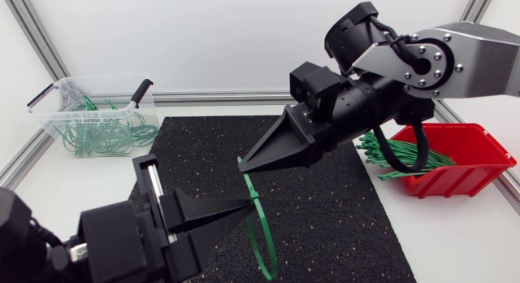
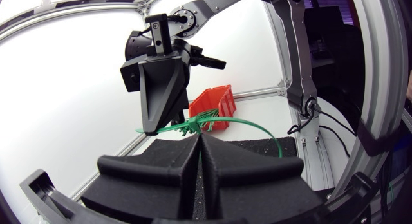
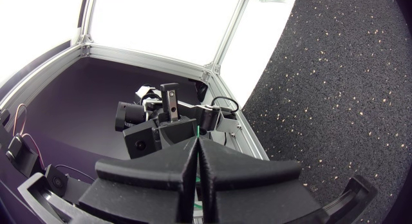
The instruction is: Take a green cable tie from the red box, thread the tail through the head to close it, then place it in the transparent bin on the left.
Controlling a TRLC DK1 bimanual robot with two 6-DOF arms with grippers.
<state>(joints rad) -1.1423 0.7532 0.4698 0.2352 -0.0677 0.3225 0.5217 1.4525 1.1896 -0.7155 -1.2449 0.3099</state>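
Observation:
A green cable tie [image 1: 264,234] hangs bent into a closed loop above the black mat [image 1: 341,226]. My right gripper [image 1: 242,164] comes in from the upper right and is shut on the tie's upper end. My left gripper [image 1: 246,205] comes in from the lower left and is shut on the tie a little lower down. In the left wrist view the tie [image 2: 251,123] arcs from the right gripper [image 2: 150,129] across the tips of my left gripper [image 2: 198,139]. In its own wrist view the right gripper [image 3: 195,143] has its fingers pressed together.
The red box [image 1: 467,157], holding a bundle of green ties [image 1: 398,163], stands at the right edge of the mat; it also shows as the red box [image 2: 215,105] behind the right gripper. The transparent bin [image 1: 57,100], at the back left, holds several looped ties.

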